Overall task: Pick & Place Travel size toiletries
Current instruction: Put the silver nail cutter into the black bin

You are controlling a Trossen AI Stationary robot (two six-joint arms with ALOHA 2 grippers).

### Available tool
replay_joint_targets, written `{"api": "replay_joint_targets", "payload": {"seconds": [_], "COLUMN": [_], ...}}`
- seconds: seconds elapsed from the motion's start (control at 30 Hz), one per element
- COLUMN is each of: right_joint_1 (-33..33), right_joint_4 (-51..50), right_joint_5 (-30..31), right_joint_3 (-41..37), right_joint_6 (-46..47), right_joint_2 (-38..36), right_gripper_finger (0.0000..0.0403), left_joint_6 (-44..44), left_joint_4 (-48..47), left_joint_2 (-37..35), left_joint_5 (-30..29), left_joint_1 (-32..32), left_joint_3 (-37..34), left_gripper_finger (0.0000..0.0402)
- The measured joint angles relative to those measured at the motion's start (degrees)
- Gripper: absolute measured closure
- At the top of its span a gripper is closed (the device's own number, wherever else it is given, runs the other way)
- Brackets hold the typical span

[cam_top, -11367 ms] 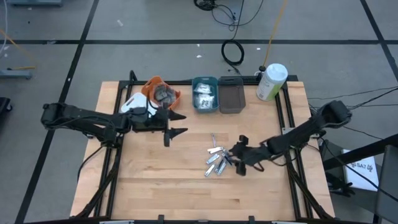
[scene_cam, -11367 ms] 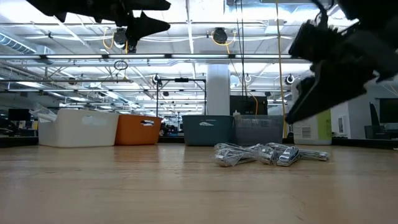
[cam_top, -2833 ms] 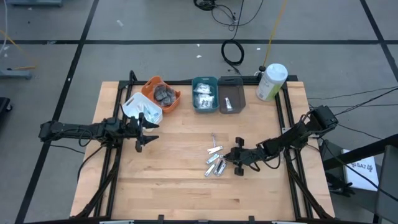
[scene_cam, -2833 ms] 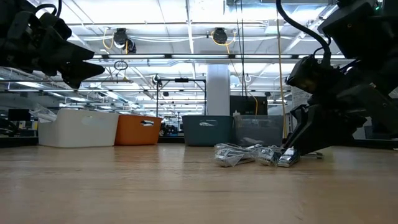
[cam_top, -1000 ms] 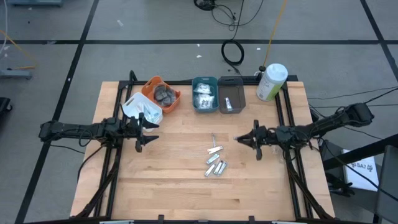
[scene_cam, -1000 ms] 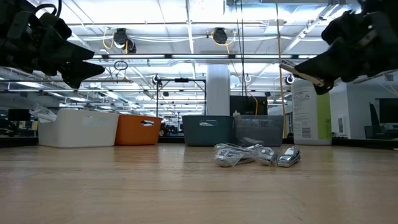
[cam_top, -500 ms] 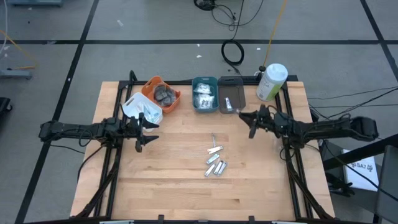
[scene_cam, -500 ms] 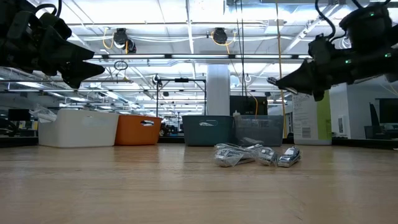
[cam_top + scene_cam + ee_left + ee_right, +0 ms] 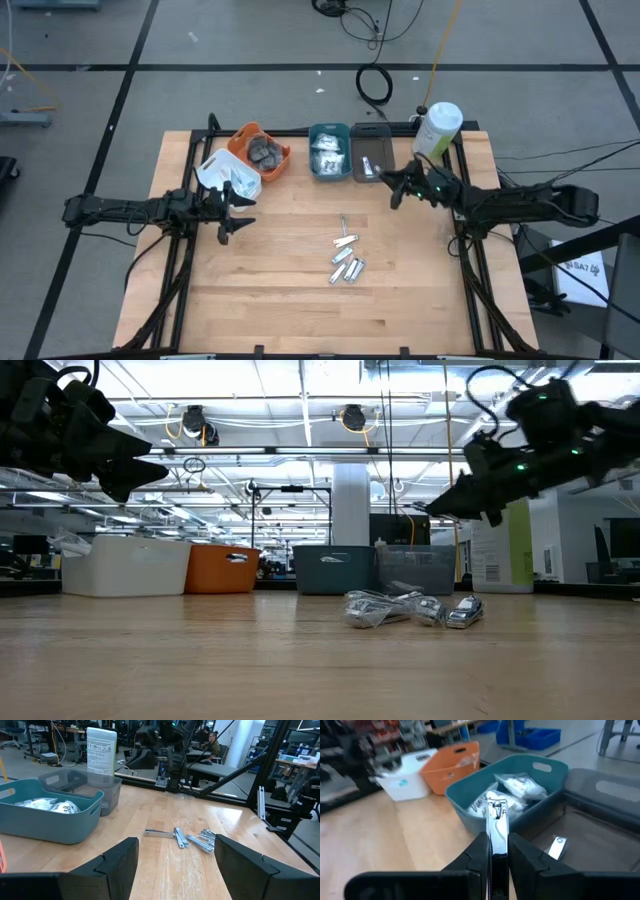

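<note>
Light wooden table (image 9: 290,300) bearing, along its far edge, a white plastic bin (image 9: 228,175), an orange plastic bin (image 9: 260,150) holding dark grey round discs (image 9: 263,150), a teal plastic bin (image 9: 329,152) holding white clear-wrapped packets (image 9: 520,787), and a grey translucent bin (image 9: 372,155) with one small silver piece (image 9: 556,847) on its floor. A tall white-and-green bottle (image 9: 436,132) stands just beyond the right gripper (image 9: 392,184), whose jaws are clamped narrowly on a slim silver metal item (image 9: 497,827), raised at the near rim of the grey bin, beside the teal one. The left gripper (image 9: 172,862), jaws spread wide and empty, hovers near the white bin. A loose cluster of small silver nail clippers lies mid-table, well apart from both jaws.
</note>
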Motion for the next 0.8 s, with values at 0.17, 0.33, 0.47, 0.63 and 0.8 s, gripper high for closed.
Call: {"api": "replay_joint_targets", "payload": {"seconds": [0.17,0.33,0.47,0.63,0.8], "right_joint_1": [-5.06,-10.25,-13.38,-15.65,-15.99], "right_joint_4": [-7.05,-8.44,-8.46,-7.64,-6.57], "right_joint_5": [-2.71,-5.28,-5.82,-5.71,-5.79], "right_joint_3": [9.09,15.19,17.10,17.36,17.29], "right_joint_6": [-5.53,-7.48,-7.49,-7.61,-7.66], "right_joint_2": [5.97,13.57,20.45,27.24,29.84], "right_gripper_finger": [0.0357,0.0357,0.0357,0.0357,0.0354], "left_joint_6": [0.00,0.00,0.00,0.00,0.00], "left_joint_4": [0.00,0.00,-0.01,-0.02,0.00], "left_joint_2": [0.00,0.00,0.00,0.00,-0.01], "left_joint_5": [0.02,0.02,0.02,0.00,0.02], "left_joint_1": [0.00,0.00,0.00,0.00,0.00], "left_joint_3": [0.00,-0.01,0.00,0.00,0.00], "left_gripper_finger": [0.0146,0.0147,0.0146,0.0146,0.0146]}}
